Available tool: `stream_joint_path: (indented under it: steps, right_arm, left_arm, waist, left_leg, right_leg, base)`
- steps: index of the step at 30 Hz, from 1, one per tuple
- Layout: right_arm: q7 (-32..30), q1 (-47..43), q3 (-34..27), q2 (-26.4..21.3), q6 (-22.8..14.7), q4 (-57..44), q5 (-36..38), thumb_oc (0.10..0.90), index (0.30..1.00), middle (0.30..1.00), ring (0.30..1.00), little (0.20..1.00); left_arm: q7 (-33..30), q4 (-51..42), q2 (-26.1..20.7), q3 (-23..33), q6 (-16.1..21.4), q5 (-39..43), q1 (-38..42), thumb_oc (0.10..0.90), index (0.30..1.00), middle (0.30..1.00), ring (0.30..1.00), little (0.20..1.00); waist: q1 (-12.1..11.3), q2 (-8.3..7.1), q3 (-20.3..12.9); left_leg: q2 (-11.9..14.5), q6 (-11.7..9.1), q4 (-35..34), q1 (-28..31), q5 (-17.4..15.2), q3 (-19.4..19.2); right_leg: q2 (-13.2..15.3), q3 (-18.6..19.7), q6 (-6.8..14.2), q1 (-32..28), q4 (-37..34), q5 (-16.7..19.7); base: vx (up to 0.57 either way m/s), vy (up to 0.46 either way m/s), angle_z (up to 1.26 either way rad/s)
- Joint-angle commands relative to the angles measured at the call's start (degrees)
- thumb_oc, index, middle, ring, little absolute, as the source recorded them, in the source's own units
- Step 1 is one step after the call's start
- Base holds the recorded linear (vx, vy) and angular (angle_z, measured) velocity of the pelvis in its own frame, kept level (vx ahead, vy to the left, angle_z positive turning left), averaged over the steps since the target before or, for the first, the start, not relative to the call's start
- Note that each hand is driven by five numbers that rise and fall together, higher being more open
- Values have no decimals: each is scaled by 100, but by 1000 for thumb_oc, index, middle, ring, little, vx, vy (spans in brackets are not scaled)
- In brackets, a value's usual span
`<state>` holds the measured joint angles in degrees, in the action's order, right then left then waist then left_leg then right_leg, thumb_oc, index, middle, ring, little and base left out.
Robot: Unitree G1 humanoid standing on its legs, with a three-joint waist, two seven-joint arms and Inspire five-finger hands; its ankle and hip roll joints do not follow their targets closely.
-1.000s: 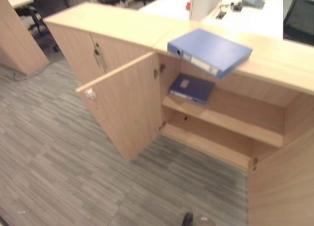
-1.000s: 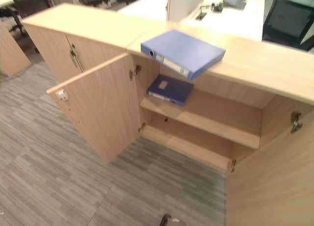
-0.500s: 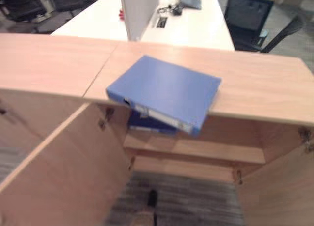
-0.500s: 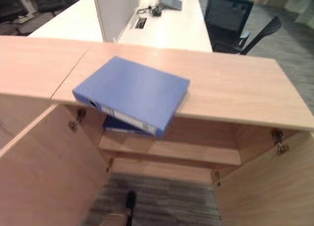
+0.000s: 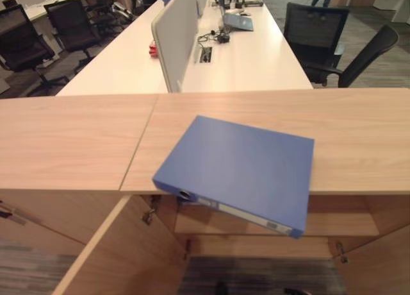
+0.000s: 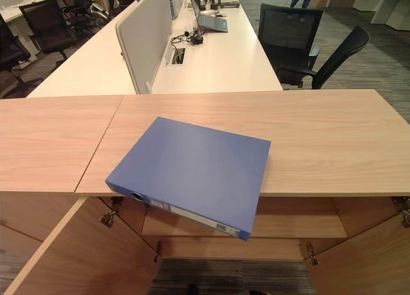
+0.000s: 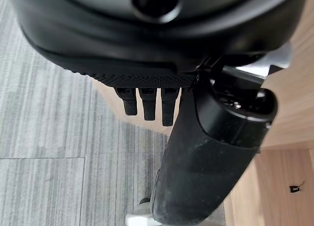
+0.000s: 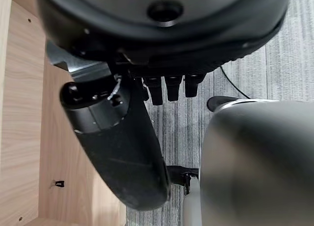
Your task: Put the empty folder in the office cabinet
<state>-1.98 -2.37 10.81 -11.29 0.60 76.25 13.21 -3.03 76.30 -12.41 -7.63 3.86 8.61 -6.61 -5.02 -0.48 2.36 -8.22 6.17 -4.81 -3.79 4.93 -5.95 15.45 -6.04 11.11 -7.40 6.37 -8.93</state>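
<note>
Folder position first: in the left eye view the flat blue lever-arch folder [image 5: 240, 170] lies on the light wood cabinet top [image 5: 70, 141], skewed, with its spine corner overhanging the front edge above the open compartment. Against the pictures from a second ago the whole scene has shifted, from an oblique look at the cabinet's side to a view from directly in front and above; this is camera travel, and the folder keeps the same place on the top. The open wooden door [image 5: 122, 256] swings out at lower left. The right eye view repeats this layout and shows the upper inner shelf [image 6: 301, 221] under the overhanging corner, bare where it can be seen. In the left wrist view the dark left hand [image 7: 206, 152] hangs over grey striped carpet [image 7: 44, 127], fingers [image 7: 147, 105] straight, side by side and holding nothing, well apart from the folder. In the right wrist view the dark right hand [image 8: 117, 137] hangs beside a wood panel [image 8: 24, 113], fingers [image 8: 169, 88] likewise straight, close together and empty. Judgement: the robot now faces the cabinet, grasping has not begun, and the next step calls for raising a hand to the overhanging corner.
</note>
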Motion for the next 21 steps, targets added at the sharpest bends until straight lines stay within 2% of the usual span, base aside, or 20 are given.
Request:
stream_joint_path:
  steps: [1,3,4,5,6,7,9,10,12,14,16,19,20,21]
  right_arm:
    - [-68,25,11,-360,-47,-111,7,800,900,900,900,900]
    - [-48,63,7,-341,-30,-44,-31,800,900,900,900,900]
    - [-41,46,0,-365,-27,-24,-43,800,900,900,900,900]
    - [-94,-104,42,-415,-34,-119,-14,800,900,900,900,900]
    - [-130,-148,24,-433,-44,-145,17,800,900,900,900,900]
    - [-154,-186,-18,-452,-62,-201,53,800,900,900,900,900]
    - [-148,-192,-32,-449,-46,-200,59,800,900,900,900,900]
    - [-150,-190,-24,-436,-54,-181,71,800,900,900,900,900]
    - [-128,-125,-25,-410,-64,-137,50,800,900,900,900,900]
    - [-116,-70,-31,-399,-102,-130,128,800,900,900,900,900]
    - [-146,-40,17,-401,-153,-133,193,800,900,900,900,900]
    - [-159,-65,34,-442,-165,-146,201,800,900,900,900,900]
    - [-183,-82,35,-467,-164,-156,185,800,900,900,900,900]
    - [-192,-106,57,-501,-155,-180,176,800,900,900,900,900]
  left_arm:
    - [1,218,-72,213,29,-101,139,800,900,900,900,900]
    - [6,234,-61,242,23,-105,80,800,900,900,900,900]
    - [13,235,-55,258,0,-80,86,800,900,900,900,900]
    - [-45,131,-156,256,1,-18,178,800,900,900,900,900]
    - [-88,116,-167,252,-5,-3,200,800,900,900,900,900]
    - [-192,85,-238,333,53,229,266,800,900,900,900,900]
    - [-209,63,-248,367,65,298,268,800,900,900,900,900]
    - [-210,59,-247,372,84,333,274,800,900,900,900,900]
    - [-137,83,-195,412,100,461,241,800,900,900,900,900]
    - [-57,-21,-155,529,107,997,220,800,900,900,900,900]
    - [16,-175,-67,612,140,1516,211,800,900,900,900,900]
    - [74,-251,58,693,90,1864,215,800,900,900,900,900]
    - [96,-274,81,694,61,1948,261,800,900,900,900,900]
    - [162,-360,88,690,65,2065,293,800,900,900,900,900]
  waist:
    - [-78,20,178]
    - [-114,-5,206]
    - [-109,-6,299]
    - [-160,106,618]
    - [-196,126,637]
    - [-99,-11,694]
    - [-93,-53,717]
    - [-89,-80,735]
    - [-116,-120,687]
    - [-142,-97,705]
    - [-184,5,752]
    - [-172,84,826]
    - [-142,60,870]
    - [-110,-11,904]
  left_leg:
    - [462,-573,72,-215,-22,190]
    - [466,-571,79,-82,-75,302]
    - [464,-539,110,-62,-89,311]
    - [745,-576,221,-130,-81,345]
    - [870,-651,246,-177,-89,317]
    - [1158,-903,326,-180,-106,447]
    - [1251,-964,391,-187,-112,515]
    - [1364,-1048,466,-205,-89,564]
    - [1593,-1212,459,-193,-20,617]
    - [1947,-1389,447,-293,242,787]
    - [2246,-1533,353,-331,499,954]
    - [2517,-1563,323,-386,796,915]
    - [2582,-1482,406,-462,868,711]
    - [2563,-1343,626,-501,714,417]
  right_leg:
    - [59,-167,57,129,-412,1114]
    - [63,-147,75,184,-167,1092]
    - [118,-12,124,390,259,1400]
    - [380,-84,83,951,814,1765]
    - [593,-384,19,948,603,1692]
    - [597,-443,71,987,-45,1788]
    - [563,-336,133,995,-149,1838]
    - [516,-306,181,946,-226,1860]
    - [428,-563,224,695,-439,1579]
    - [98,-556,72,651,-356,1194]
    - [-273,-682,-114,588,-283,920]
    - [-593,-870,-302,500,-211,671]
    - [-631,-954,-378,505,-178,649]
    - [-656,-987,-454,533,-150,634]
  base:
    - [27,-71,-6]
    - [11,-72,-2]
    - [-170,-211,-6]
    - [-207,-295,-28]
    - [-156,-666,-34]
    - [-4,-493,-23]
    - [18,-375,44]
    - [19,-378,84]
    - [12,-386,71]
    - [-31,-372,8]
    - [-64,-365,-25]
    - [-68,-274,27]
    - [-138,-257,14]
    - [-134,-233,10]
